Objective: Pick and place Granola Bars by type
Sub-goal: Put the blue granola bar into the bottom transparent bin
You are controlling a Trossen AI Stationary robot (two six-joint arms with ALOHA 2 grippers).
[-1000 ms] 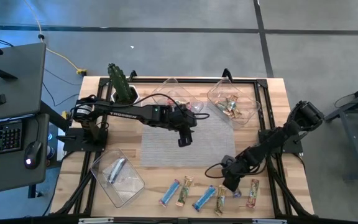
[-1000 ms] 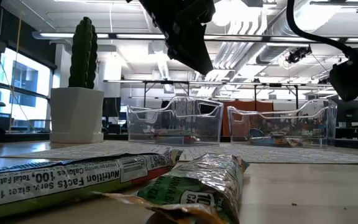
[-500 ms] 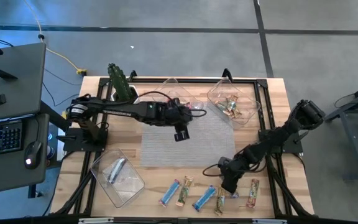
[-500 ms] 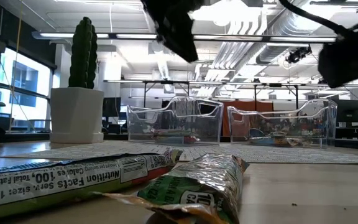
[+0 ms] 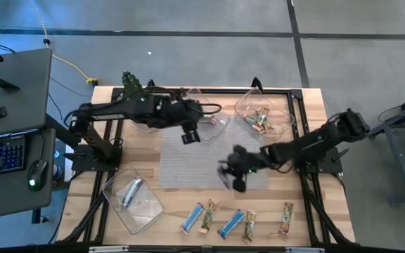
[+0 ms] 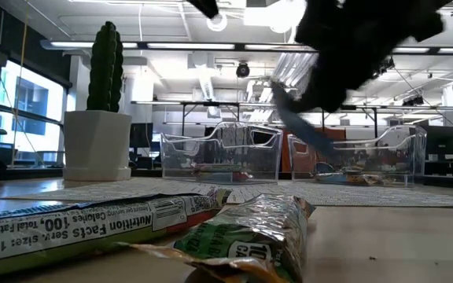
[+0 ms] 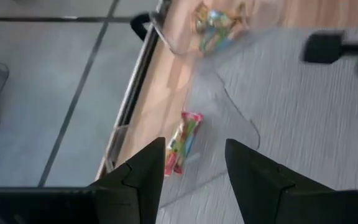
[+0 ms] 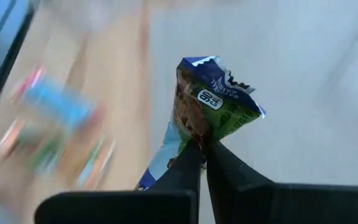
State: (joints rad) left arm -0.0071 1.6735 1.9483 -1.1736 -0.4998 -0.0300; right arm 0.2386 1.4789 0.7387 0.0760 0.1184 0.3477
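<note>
Gripping a glossy blue-and-green wrapped granola bar (image 8: 213,106) near its middle, the right tool (image 8: 202,163) has its fingers pinched tight on the wrapper; the bar stands out past the fingertips. High view places the right tool (image 5: 235,171) above the grey woven mat (image 5: 188,165) at the middle of the wooden counter (image 5: 315,105).

Left tool (image 5: 188,135) hangs over the far edge of the mat, near the clear plastic tray (image 5: 201,105) at the counter's far middle. Its dark fingers (image 7: 143,174) are spread apart with nothing between them. The left wrist view shows a red-and-green wrapped bar (image 7: 180,142) lying inside that tray.

Second clear tray (image 5: 281,121) at far right holds several tan-wrapped bars (image 5: 260,119). Third clear tray (image 5: 148,211) at near left holds one silver wrapped bar (image 5: 131,191).

Row of loose bars along the near edge: blue bar (image 5: 192,217), green-gold bar (image 5: 209,215), blue bar (image 5: 230,223), green-gold bar (image 5: 249,225), red-tan bar (image 5: 285,217).

Green cactus in white pot (image 6: 101,110) stands at the far left corner.
</note>
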